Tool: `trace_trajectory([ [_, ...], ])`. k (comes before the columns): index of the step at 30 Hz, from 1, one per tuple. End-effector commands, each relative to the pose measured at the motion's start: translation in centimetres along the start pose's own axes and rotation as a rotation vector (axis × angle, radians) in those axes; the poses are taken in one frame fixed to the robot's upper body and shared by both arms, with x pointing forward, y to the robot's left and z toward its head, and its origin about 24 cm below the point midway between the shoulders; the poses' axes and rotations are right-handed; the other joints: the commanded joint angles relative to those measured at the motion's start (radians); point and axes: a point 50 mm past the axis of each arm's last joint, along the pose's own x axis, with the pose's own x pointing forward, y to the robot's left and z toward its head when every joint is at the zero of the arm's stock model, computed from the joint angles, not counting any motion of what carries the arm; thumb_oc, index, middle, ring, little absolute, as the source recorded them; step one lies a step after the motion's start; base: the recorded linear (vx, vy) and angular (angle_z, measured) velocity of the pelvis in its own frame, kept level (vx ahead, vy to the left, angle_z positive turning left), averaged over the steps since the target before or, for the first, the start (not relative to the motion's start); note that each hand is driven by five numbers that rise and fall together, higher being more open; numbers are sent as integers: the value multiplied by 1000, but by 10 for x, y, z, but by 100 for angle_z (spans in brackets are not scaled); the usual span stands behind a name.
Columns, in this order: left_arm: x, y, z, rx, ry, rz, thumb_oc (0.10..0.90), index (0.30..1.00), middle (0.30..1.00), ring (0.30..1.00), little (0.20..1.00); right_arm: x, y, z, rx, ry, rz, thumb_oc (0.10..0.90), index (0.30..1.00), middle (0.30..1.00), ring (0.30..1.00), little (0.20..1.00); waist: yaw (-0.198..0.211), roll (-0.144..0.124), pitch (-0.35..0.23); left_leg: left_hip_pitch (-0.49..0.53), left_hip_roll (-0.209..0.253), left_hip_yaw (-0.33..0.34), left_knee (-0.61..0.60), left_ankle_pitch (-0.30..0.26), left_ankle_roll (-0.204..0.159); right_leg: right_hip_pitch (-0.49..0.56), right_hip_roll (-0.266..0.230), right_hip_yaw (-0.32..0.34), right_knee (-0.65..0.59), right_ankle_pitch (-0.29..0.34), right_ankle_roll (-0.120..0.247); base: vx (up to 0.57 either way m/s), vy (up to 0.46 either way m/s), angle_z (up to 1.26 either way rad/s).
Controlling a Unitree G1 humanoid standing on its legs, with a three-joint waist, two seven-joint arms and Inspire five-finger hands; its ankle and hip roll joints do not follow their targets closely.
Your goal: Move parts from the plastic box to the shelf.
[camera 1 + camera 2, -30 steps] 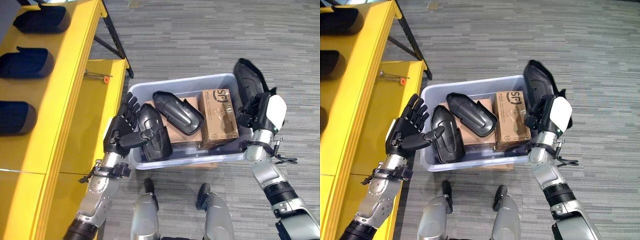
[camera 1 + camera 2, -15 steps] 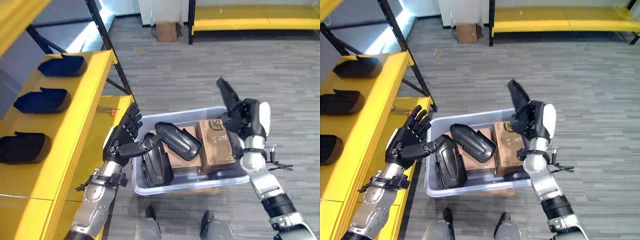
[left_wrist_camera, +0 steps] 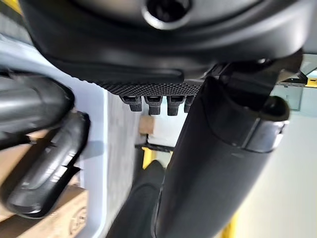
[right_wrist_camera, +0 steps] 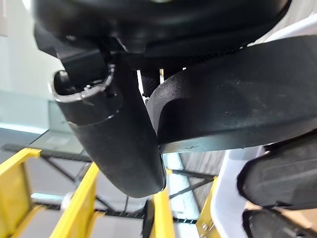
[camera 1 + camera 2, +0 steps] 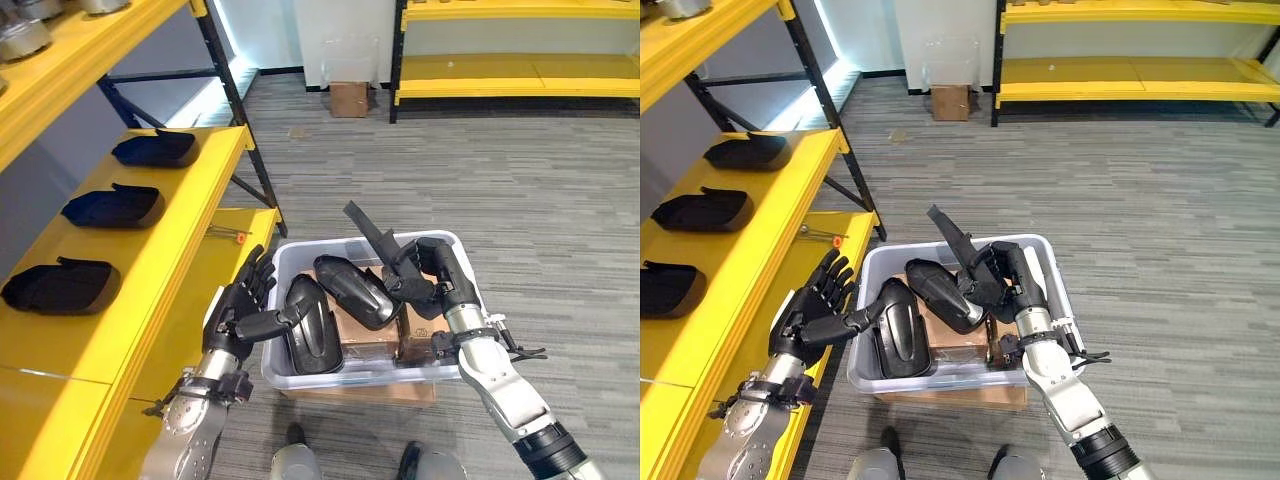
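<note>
On the grey carpet beside the yellow shelf (image 5: 150, 250) sits a pale plastic box (image 5: 455, 262), resting on a flat piece of cardboard (image 5: 360, 392). Inside the box lie two black moulded parts: one (image 5: 310, 325) at the robot's left end, leaning against the wall, and another (image 5: 355, 290) lying across the middle on top of brown cardboard boxes (image 5: 365, 335).

Above the right end of the box, the right hand (image 5: 432, 280) has its fingers and thumb clamped on a third black part (image 5: 375, 232), which is lifted clear of the box and tilted, its narrow end pointing up and toward the shelf. In the right wrist view the thumb (image 4: 114, 124) presses against the curved black surface of this part (image 4: 233, 104).

Just outside the left wall of the box, between it and the shelf, the left hand (image 5: 240, 310) holds nothing; its fingers are straight and spread apart, and its thumb (image 5: 285, 318) reaches toward the leaning part, above it and clear of its edge.

Three more dark parts lie in a row on the middle shelf board: a far one (image 5: 155, 148), a middle one (image 5: 112, 205) and a near one (image 5: 60, 283). A small orange-tipped tool (image 5: 232, 235) lies on the lower shelf board. Farther back on the floor stands a small cardboard carton (image 5: 348, 98) near another yellow rack (image 5: 520, 70)
</note>
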Motion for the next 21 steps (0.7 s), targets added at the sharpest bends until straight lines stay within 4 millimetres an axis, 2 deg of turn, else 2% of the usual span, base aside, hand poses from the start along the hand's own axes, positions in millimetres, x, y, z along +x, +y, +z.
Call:
trace_trajectory([
  [1,5,-18,46,56,-249,-163,900,1000,1000,1000,1000,3,-10,91,121,-463,-108,400,300,300,300,300,-36,-31,-33,6,139,166,113,-1,-221,198,52,-108,-266,41,23,-141,-21,97],
  [3,6,-20,47,48,-259,-187,900,1000,1000,1000,1000,1,-11,93,113,-478,-129,400,300,300,300,300,-49,-29,-27,10,149,222,138,-6,-220,191,37,-148,-266,46,26,-207,18,111],
  [5,8,-19,47,54,-261,-161,900,1000,1000,1000,1000,2,-16,93,101,-502,-161,400,300,300,300,300,-54,-37,-33,13,139,253,209,-46,-207,183,27,-174,-272,47,20,-224,21,100],
  [9,9,-23,49,60,-275,-187,900,1000,1000,1000,1000,2,-24,94,46,-523,-204,400,300,300,300,300,-57,-57,-53,13,131,275,366,-89,-197,175,24,-190,-297,48,2,-208,75,65],
  [12,11,-27,48,72,-270,-216,900,1000,1000,1000,1000,4,-27,94,30,-530,-231,400,300,300,300,300,-54,-66,-74,23,79,253,413,-138,-175,159,13,-190,-305,59,2,-165,175,55],
  [14,12,-30,48,90,-271,-244,900,1000,1000,1000,1000,4,-30,95,20,-534,-258,400,300,300,300,300,-56,-59,-90,49,50,255,363,-157,-163,152,6,-195,-311,73,12,-140,222,32],
  [16,13,-33,51,187,-278,-265,900,1000,1000,1000,1000,-1,-36,92,11,-533,-309,400,300,300,300,300,-65,-45,-105,93,18,270,238,-180,-145,145,-23,-213,-308,109,43,-170,303,51],
  [18,13,-34,54,215,-289,-272,900,1000,1000,1000,1000,-4,-41,91,5,-534,-334,400,300,300,300,300,-68,-44,-109,113,0,270,181,-206,-131,139,-46,-219,-303,132,64,-170,287,66],
  [19,13,-31,56,203,-285,-257,900,1000,1000,1000,1000,-9,-48,90,-12,-541,-366,400,300,300,300,300,-64,-41,-113,128,-27,254,110,-220,-116,130,-80,-218,-297,162,97,-174,299,68],
  [20,12,-32,56,203,-284,-257,900,1000,1000,1000,1000,-9,-48,90,-12,-541,-367,400,300,300,300,300,-64,-41,-113,129,-29,253,107,-219,-115,131,-82,-219,-296,163,99,-268,480,104],
  [21,10,-25,59,214,-287,-219,900,1000,1000,1000,1000,-13,-52,88,-29,-535,-384,400,300,300,300,300,-52,-34,-116,132,-59,225,59,-214,-104,125,-106,-212,-302,192,124,-177,311,103],
])
